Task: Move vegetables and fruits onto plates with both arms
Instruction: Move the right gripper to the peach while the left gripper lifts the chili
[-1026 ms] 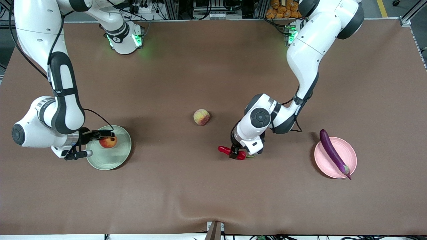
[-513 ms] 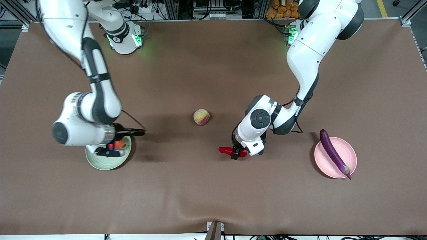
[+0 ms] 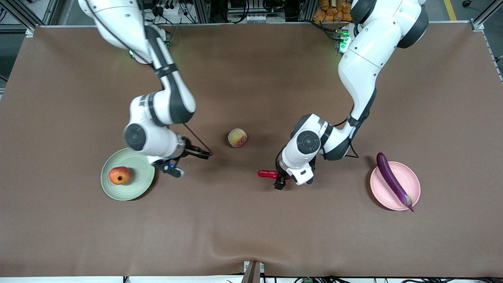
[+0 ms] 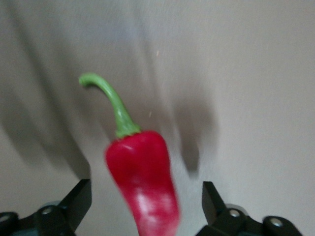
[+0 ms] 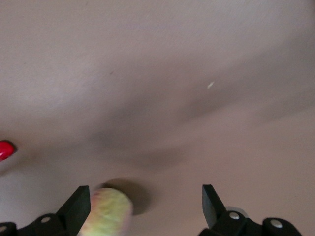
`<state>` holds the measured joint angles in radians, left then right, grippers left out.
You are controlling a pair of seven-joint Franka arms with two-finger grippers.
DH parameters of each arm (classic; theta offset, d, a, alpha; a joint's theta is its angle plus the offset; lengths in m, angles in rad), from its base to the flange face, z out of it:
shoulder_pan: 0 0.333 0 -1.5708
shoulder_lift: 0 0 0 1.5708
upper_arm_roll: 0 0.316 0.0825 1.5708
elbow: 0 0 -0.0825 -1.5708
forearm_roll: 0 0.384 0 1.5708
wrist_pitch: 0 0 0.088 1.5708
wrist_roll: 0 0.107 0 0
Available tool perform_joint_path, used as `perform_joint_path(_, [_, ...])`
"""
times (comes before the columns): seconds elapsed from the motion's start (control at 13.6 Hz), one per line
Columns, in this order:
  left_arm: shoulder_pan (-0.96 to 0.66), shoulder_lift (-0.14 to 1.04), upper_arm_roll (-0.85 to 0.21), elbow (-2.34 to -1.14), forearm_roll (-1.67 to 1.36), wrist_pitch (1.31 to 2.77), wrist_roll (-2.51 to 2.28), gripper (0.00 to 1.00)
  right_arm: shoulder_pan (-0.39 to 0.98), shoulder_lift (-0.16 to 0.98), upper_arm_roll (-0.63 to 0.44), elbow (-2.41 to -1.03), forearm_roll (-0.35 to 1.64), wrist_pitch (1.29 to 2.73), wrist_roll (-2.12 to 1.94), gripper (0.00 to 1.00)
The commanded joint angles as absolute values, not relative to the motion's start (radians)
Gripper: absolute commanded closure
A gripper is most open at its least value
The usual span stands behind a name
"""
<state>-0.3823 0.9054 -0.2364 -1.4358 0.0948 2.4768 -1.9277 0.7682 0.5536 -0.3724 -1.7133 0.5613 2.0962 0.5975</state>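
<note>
Brown table cloth [image 3: 251, 220], plain and unpatterned. Mint green plate [image 3: 135, 188] under a red-orange fruit [image 3: 119, 175]; pale pink plate [image 3: 408, 177] under a glossy purple eggplant [image 3: 391, 179]. Yellow-pink mottled peach [image 3: 237, 138]. Shiny red chili pepper [image 4: 142, 177] (stem bright green). White arms banded black, black-fingered.

Front view: left arm's wrist is covering the stem end of the chili pepper [image 3: 268, 173]; only the red tip is showing. Left wrist view: the pepper is blurring and running off the bottom edge. Right wrist view: the peach [image 5: 106, 211] is blurring, cut by the bottom edge; the pepper is clipped at the left edge.
</note>
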Motion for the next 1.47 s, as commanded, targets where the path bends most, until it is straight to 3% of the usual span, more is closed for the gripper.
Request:
perform_joint_path(0.0, [-0.396, 0.934, -0.222, -1.414, 0.117, 2.516, -1.921, 0.51, 0.847, 0.589, -0.382, -1.700, 0.571, 2.152, 0.753, 0.00])
perform_joint_path(0.07, [-0.396, 0.931, -0.222, -1.414, 0.117, 2.516, -1.902, 0.88, 0.873, 0.612, -0.380, -1.686, 0.571, 2.169, 0.806, 0.00])
perform_joint_path(0.15, [-0.396, 0.922, -0.224, -1.414, 0.120, 2.516, -1.892, 1.00, 0.903, 0.636, -0.380, -1.675, 0.569, 2.187, 0.849, 0.00])
perform_joint_path(0.51, [-0.370, 0.849, -0.224, -1.423, 0.153, 2.473, -1.867, 1.00, 0.960, 0.675, -0.380, -1.661, 0.569, 2.212, 0.914, 0.00])
perform_joint_path(1.03, [-0.177, 0.680, -0.229, -1.427, 0.175, 2.110, -1.401, 1.00, 1.049, 0.726, -0.383, -1.687, 0.551, 2.261, 0.940, 0.00])
perform_joint_path(1.1, [-0.145, 0.673, -0.229, -1.428, 0.175, 2.086, -1.320, 1.00, 1.052, 0.724, -0.387, -1.690, 0.536, 2.263, 0.940, 0.29])
perform_joint_path(1.17, [-0.112, 0.666, -0.229, -1.428, 0.175, 2.074, -1.251, 1.00, 1.049, 0.724, -0.387, -1.689, 0.529, 2.264, 0.942, 0.64])
perform_joint_path(1.25, [-0.076, 0.666, -0.229, -1.428, 0.175, 2.063, -1.168, 1.00, 1.049, 0.723, -0.391, -1.689, 0.529, 2.269, 0.942, 0.83])
perform_joint_path(1.39, [-0.003, 0.658, -0.227, -1.428, 0.175, 2.046, -0.984, 1.00, 1.042, 0.706, -0.412, -1.687, 0.517, 2.261, 0.904, 0.87])
